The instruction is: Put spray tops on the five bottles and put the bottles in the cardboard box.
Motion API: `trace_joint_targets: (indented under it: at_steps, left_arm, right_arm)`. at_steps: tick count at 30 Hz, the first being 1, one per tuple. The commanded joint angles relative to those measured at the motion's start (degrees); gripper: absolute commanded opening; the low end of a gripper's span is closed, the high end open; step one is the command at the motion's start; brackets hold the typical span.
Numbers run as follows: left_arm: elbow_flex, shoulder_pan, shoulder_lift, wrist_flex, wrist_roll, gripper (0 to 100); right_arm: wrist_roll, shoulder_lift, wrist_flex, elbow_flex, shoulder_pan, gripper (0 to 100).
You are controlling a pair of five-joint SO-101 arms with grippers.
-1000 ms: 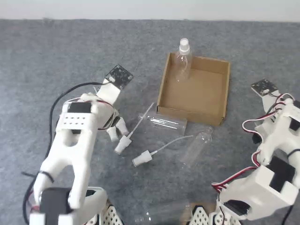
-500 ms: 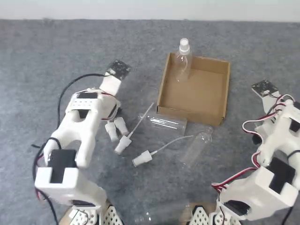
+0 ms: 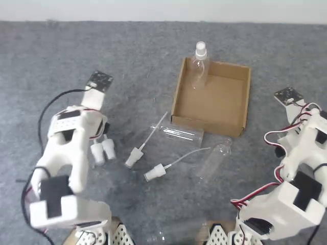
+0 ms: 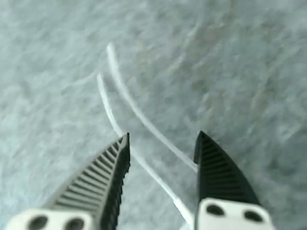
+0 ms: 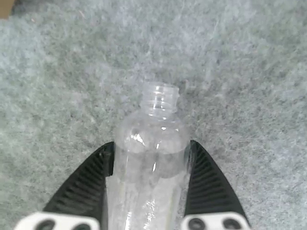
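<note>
A: Check your left gripper (image 4: 163,136): jaws wide, two dip tubes (image 4: 138,114) seen between them, long axes running away from the gripper.
B: Next, your cardboard box (image 3: 219,102): one capped bottle (image 3: 199,69) upright inside. Your right gripper (image 5: 151,144) clamps an open bottle (image 5: 152,163), neck pointing away.

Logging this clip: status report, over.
Left gripper open over spray-top tubes. Right gripper shut on uncapped bottle. One capped bottle in cardboard box.
</note>
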Motion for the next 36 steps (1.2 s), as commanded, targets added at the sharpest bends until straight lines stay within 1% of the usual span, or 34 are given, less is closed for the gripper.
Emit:
trace_joint_targets:
  at_steps: [1, 4, 8, 10, 12, 14, 17, 19, 21, 24, 27, 31, 33, 36]
  left_arm:
    - [3.12, -2.99, -9.32, -0.53, 0.53, 20]
    - [2.68, -4.48, -13.10, 1.85, 4.48, 20]
    - [-1.45, -4.75, -17.58, 11.25, 4.48, 20]
    - [-3.38, -4.84, -19.25, 16.09, 2.99, 20]
    - [-4.18, -5.36, -20.40, 20.40, -0.88, 20]
    - [-4.18, -7.47, -21.19, 23.30, -4.13, 20]
    - [-4.00, -13.80, -21.10, 25.14, -9.49, 20]
    - [-1.63, -17.76, -21.45, 24.53, -13.19, 20]
    - [1.98, -19.78, -21.54, 23.56, -16.00, 20]
    - [8.13, -20.13, -21.63, 21.54, -18.20, 20]
    - [12.88, -17.93, -21.63, 18.11, -16.88, 20]
    - [17.54, -11.08, -21.63, 15.56, -10.73, 20]
    - [18.07, -6.77, -21.63, 15.38, -6.24, 20]
    - [17.80, -0.70, -21.63, 13.45, 2.73, 20]
  right_arm:
    - [0.44, -2.07, 0.04, 0.53, 0.75, 1.7]
    - [0.44, -2.07, 0.04, 0.53, 0.75, 1.7]
    - [0.44, -2.07, 0.04, 0.53, 0.75, 1.7]
    - [0.44, -2.07, 0.04, 0.53, 0.84, 1.7]
    - [0.44, -2.07, 0.04, 0.53, 0.84, 1.7]
    - [0.44, -2.07, 0.04, 0.53, 0.84, 1.7]
    - [0.62, -2.07, 0.13, 0.53, 0.84, 1.7]
    - [0.70, -2.07, 0.13, 0.53, 0.84, 1.7]
    - [0.70, -2.07, 0.04, 0.53, 0.75, 1.7]
    - [0.70, -2.07, 0.04, 0.53, 0.57, 1.7]
    - [0.70, -2.07, 0.04, 0.62, 0.48, 1.7]
    - [0.70, -2.07, 0.04, 0.62, 0.66, 1.7]
    - [0.62, -2.07, 0.04, 0.62, 0.75, 1.7]
    - [0.53, -2.07, 0.13, 0.62, 0.75, 1.7]
